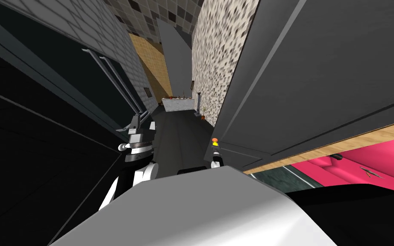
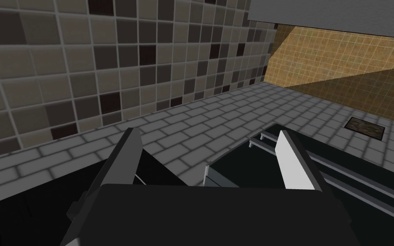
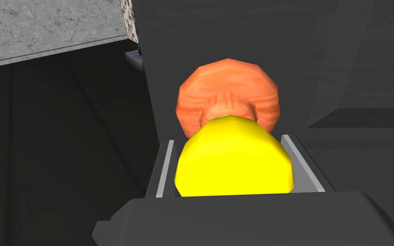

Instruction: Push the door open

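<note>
Steeply from above, the head view looks down a narrow hallway with a dark floor. A tall dark grey panelled door covers the area from 12 to 3 o'clock, its near edge just beside the right gripper. That gripper sits at about 11 o'clock from the chest tip and carries a small yellow rounded object with an orange disc-shaped cap. The left gripper is raised at about 11 o'clock, near a black cabinet with long grey bar handles. A speckled wall runs along the hallway at 12 o'clock. In the left wrist view, the left gripper has its fingers spread wide with nothing between them, and beyond them lie a grey brick wall and the bar handles. In the right wrist view, the right gripper pinches the yellow object by its sides. The orange cap points at the door directly ahead, and contact cannot be judged.
</note>
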